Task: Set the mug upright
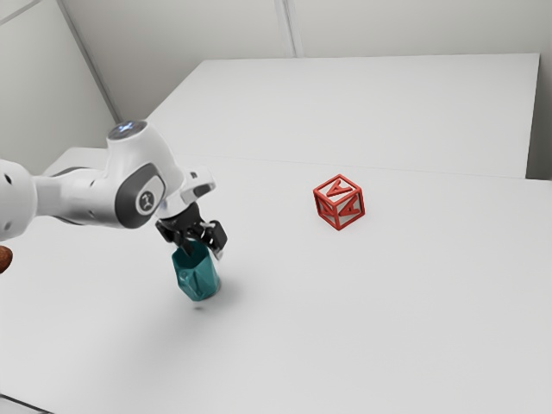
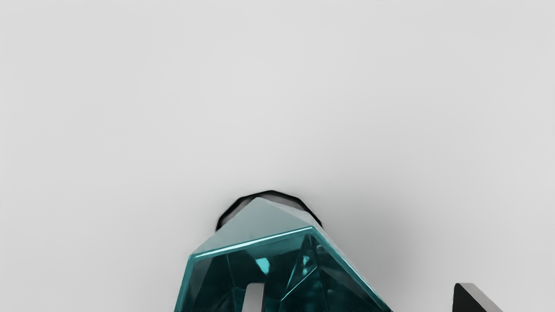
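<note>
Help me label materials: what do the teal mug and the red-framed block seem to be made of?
The mug looks like glossy ceramic, plastic or perhaps glass: bright highlights line its rim and inner facets. The block could be painted wood or plastic, fairly matte: its red edges and pale faces show little shine.

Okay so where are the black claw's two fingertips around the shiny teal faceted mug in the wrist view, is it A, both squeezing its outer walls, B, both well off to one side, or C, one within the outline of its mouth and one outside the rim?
C: one fingertip shows against the mug's dark opening, while the other fingertip stands out past the rim.
</note>
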### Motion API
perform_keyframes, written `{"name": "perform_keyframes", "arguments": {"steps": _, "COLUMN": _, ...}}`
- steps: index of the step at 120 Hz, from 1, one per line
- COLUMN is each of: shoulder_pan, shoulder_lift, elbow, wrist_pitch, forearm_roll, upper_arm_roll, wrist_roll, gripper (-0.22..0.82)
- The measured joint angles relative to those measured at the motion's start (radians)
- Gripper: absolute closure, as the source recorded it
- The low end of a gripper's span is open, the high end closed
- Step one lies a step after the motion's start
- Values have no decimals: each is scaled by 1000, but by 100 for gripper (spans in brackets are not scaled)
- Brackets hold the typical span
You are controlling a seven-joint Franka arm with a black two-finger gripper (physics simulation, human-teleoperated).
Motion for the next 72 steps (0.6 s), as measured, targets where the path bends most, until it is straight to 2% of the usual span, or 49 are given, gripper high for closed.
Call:
{"name": "perform_keyframes", "arguments": {"steps": 41, "shoulder_pan": -8, "shoulder_lift": -53, "elbow": 3, "wrist_pitch": -25, "forearm_roll": -1, "upper_arm_roll": -1, "wrist_roll": 0, "gripper": 5}}
{"name": "perform_keyframes", "arguments": {"steps": 58, "shoulder_pan": -7, "shoulder_lift": -66, "elbow": 26, "wrist_pitch": -66, "forearm_roll": -9, "upper_arm_roll": -4, "wrist_roll": -1, "gripper": 4}}
{"name": "perform_keyframes", "arguments": {"steps": 72, "shoulder_pan": -5, "shoulder_lift": -59, "elbow": 107, "wrist_pitch": -144, "forearm_roll": -12, "upper_arm_roll": -5, "wrist_roll": -1, "gripper": 3}}
